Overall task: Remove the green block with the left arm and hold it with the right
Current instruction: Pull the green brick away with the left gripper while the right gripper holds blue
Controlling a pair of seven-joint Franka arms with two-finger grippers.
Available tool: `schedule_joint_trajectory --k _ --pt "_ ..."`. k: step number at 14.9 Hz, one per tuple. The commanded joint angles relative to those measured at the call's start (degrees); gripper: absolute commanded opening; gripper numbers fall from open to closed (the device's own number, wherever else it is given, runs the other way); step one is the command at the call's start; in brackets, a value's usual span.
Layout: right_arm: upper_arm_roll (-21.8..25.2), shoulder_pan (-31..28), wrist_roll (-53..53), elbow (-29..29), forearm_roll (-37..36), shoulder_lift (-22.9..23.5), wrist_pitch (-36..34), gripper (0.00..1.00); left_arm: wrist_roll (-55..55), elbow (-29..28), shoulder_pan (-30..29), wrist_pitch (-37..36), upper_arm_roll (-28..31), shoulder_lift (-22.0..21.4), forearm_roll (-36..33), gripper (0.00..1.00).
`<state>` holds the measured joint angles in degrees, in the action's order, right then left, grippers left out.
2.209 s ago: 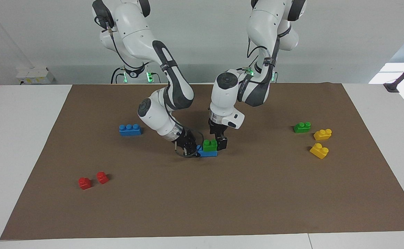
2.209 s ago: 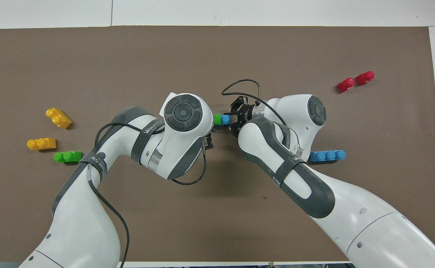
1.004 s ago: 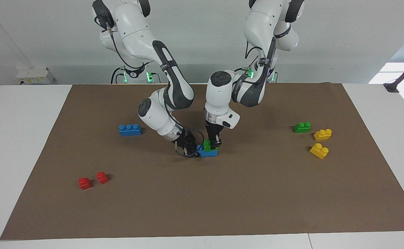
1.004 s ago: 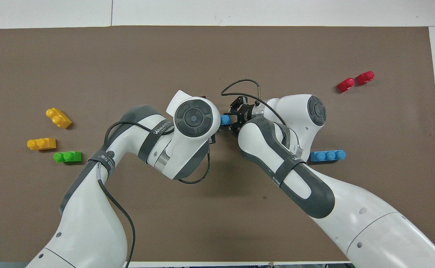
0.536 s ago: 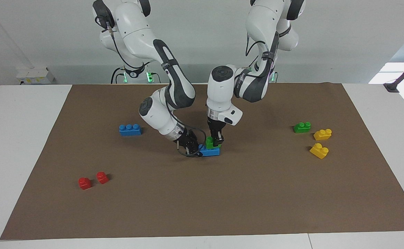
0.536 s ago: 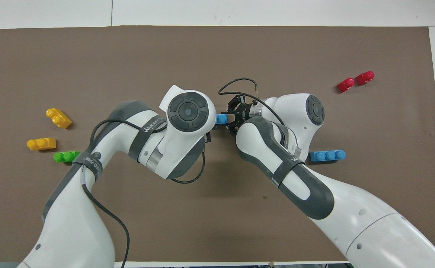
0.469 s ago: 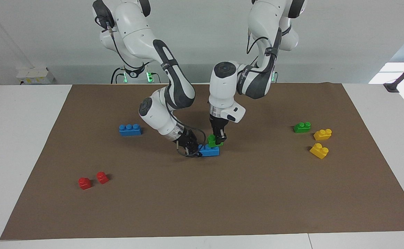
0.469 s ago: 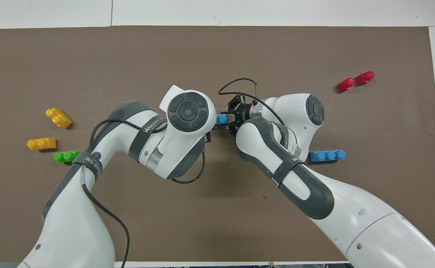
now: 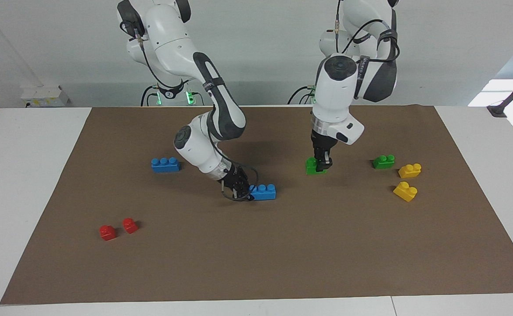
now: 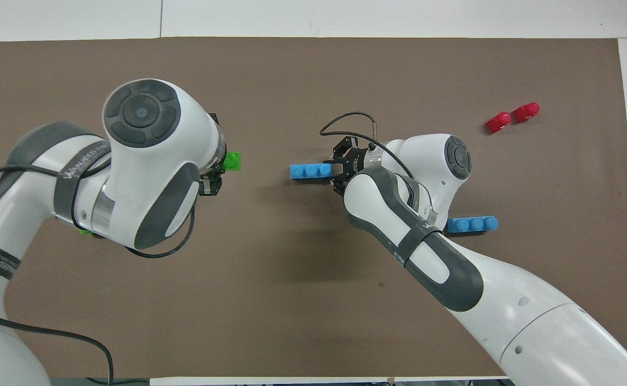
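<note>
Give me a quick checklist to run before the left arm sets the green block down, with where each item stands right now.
1. green block off the blue brick: ok.
2. left gripper shut on the green block: ok.
3. right gripper shut on the end of the blue brick, which lies flat on the brown mat: ok.
4. Green block touching the mat or just above it: cannot tell.
5. Held block apart from the other green brick and the yellow bricks: ok.
</note>
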<state>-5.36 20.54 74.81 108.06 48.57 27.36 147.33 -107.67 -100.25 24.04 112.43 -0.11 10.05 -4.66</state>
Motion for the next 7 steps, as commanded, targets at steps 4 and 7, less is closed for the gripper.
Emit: schedule_joint_trajectory --k 4,7 --pt "-0.3 -9.5 -2.3 -6.4 -5.5 -0.9 -12.7 0.0 33.9 -10.5 -10.3 2.0 -0.5 -4.8 1.2 0.0" --pt "-0.4 -16.0 -9.0 -9.0 -6.6 -1.4 -19.9 0.0 48.0 -18.3 -13.0 8.4 -0.5 -7.1 1.2 0.0"
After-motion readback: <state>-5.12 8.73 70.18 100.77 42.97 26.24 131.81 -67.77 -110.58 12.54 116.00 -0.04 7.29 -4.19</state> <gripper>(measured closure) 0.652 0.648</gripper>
